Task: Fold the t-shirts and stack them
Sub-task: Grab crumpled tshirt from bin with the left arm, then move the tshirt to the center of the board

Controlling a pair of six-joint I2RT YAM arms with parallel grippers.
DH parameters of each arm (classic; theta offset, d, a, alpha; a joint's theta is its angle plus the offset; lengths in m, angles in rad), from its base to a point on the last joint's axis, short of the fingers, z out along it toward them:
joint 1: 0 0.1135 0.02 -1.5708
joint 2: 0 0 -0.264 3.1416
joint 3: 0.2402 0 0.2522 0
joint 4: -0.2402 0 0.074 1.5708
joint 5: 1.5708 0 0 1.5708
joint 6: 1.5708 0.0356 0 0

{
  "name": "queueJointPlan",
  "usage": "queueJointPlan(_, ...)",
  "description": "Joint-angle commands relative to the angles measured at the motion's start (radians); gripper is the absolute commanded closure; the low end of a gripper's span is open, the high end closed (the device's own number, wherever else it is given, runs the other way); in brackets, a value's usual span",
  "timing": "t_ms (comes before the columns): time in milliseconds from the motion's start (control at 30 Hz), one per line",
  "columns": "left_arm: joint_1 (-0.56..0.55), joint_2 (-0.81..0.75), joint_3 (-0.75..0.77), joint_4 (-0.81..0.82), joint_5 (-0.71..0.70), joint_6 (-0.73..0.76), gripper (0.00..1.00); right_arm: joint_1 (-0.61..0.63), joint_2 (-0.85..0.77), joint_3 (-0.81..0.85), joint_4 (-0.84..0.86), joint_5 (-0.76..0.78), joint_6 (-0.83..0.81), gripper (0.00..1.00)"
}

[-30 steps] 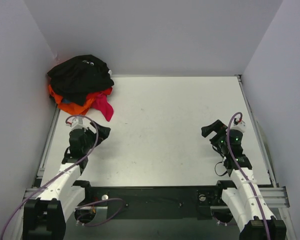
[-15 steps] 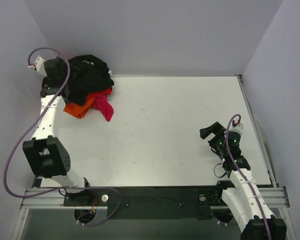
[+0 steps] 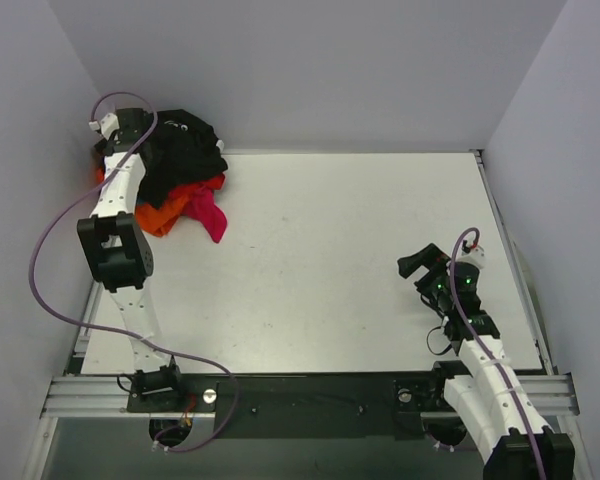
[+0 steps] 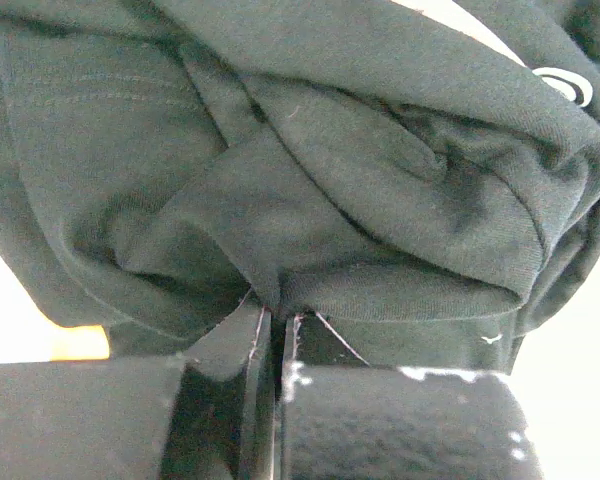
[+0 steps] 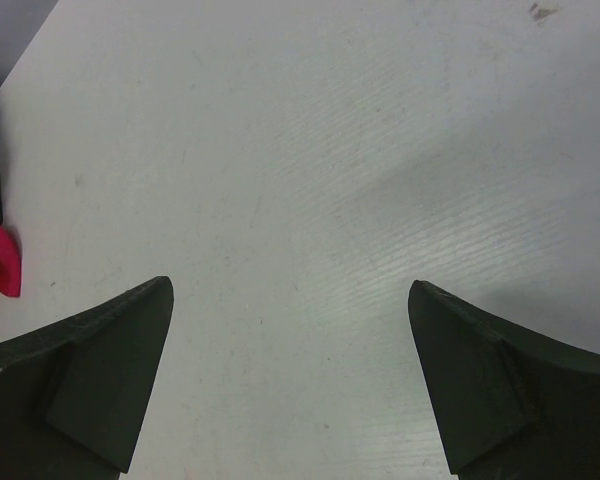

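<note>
A heap of t-shirts lies in the back left corner: a black t-shirt [image 3: 185, 150] on top, an orange one [image 3: 165, 210] and a pink one [image 3: 210, 215] underneath. My left gripper [image 3: 143, 150] is stretched out to the heap's left side. In the left wrist view the left gripper [image 4: 275, 318] is shut on a fold of the black t-shirt [image 4: 330, 180], and a bit of orange cloth [image 4: 78, 343] peeks out below. My right gripper [image 3: 420, 262] stands open low over the bare table on the right, nothing between its fingers [image 5: 100, 370].
The white table [image 3: 340, 250] is boxed in by grey walls at the back and both sides. A metal rail [image 3: 310, 390] runs along the near edge. In the right wrist view, a pink corner [image 5: 0, 260] shows at the far left.
My left arm has swung from near its base out to the heap in the back corner, and its gripper has shut on the black t-shirt. The right arm has barely moved.
</note>
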Motion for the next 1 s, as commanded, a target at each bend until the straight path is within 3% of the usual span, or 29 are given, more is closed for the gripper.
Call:
queueJointPlan(0, -0.016, 0.047, 0.226, -0.164, -0.047, 0.059, 1.00, 0.013, 0.010, 0.007, 0.038, 0.026, 0.006, 0.01)
queueJointPlan(200, -0.124, -0.241, 0.095, -0.033, -0.198, 0.154, 1.00, 0.030, 0.032, 0.011, 0.048, 0.033, 0.003, 0.01)
queueJointPlan(333, -0.300, -0.376, 0.018, 0.038, -0.161, 0.215, 1.00, 0.038, 0.044, 0.019, 0.044, 0.041, -0.003, 0.02)
queueJointPlan(467, -0.528, -0.412, 0.026, 0.049, -0.167, 0.237, 1.00, 0.038, 0.043, 0.033, 0.025, 0.059, -0.008, 0.02)
queueJointPlan(567, -0.643, -0.383, 0.175, 0.069, -0.017, 0.254, 1.00, 0.041, 0.032, 0.048, 0.000, 0.072, -0.010, 0.02)
queueJointPlan(733, -0.659, -0.286, 0.558, -0.078, 0.118, 0.231, 1.00, 0.041, -0.008, 0.077, -0.067, 0.098, -0.020, 0.01)
queueJointPlan(833, -0.658, -0.384, 0.471, 0.012, 0.135, 0.242, 1.00, 0.041, -0.029, 0.102, -0.104, 0.105, -0.029, 0.01)
queueJointPlan(967, -0.603, -0.546, 0.201, 0.080, 0.123, 0.217, 1.00, 0.042, -0.025, 0.122, -0.121, 0.096, -0.036, 0.01)
